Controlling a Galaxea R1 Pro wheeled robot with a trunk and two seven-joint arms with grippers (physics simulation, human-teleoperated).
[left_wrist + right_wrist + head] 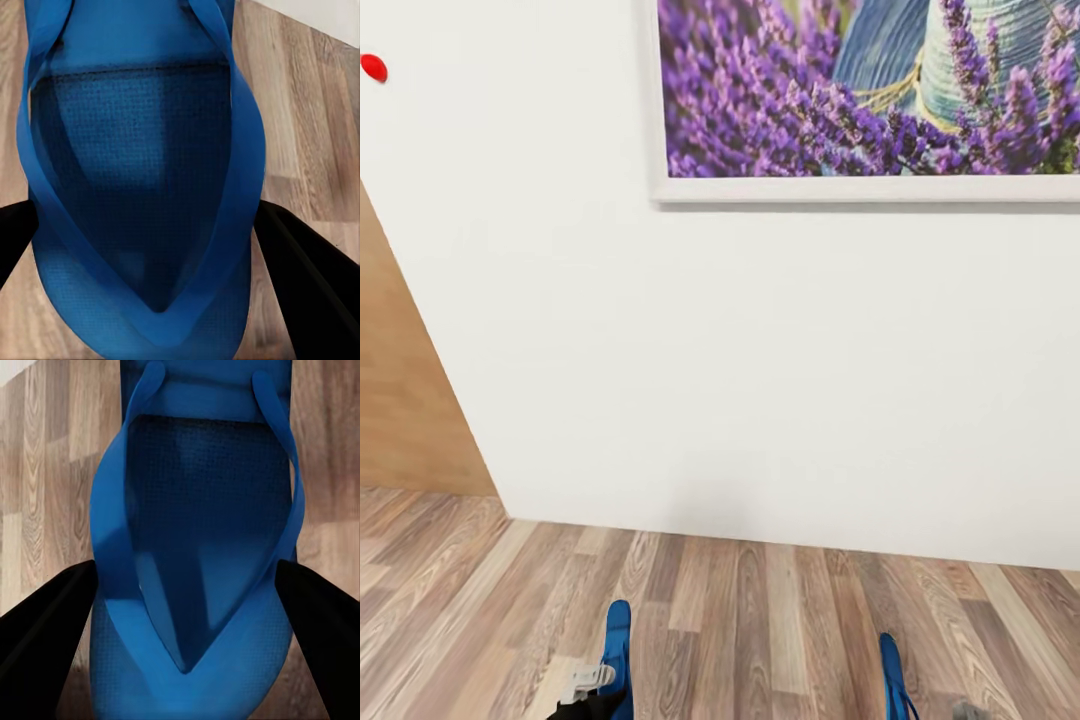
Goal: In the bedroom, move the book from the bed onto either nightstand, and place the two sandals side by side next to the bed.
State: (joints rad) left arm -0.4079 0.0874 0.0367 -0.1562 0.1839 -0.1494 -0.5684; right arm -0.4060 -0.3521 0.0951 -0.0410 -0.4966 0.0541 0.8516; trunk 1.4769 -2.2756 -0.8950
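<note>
**Both sandals in hand, in transit**

Left gripper [150,247] pinches one sandal [142,165]; right gripper [184,607] pinches the other sandal [195,532]. In the head view, both hang above the floor [760,610], well apart, facing a white wall [740,350]. Long axes run forward, out from the fingers; straps meet at the gripped ends. Next, probably: find the bed, set them down parallel and close.

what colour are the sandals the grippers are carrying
Bright blue, straps too. The left wrist view shows one sandal best; the other sandal matches.
</note>
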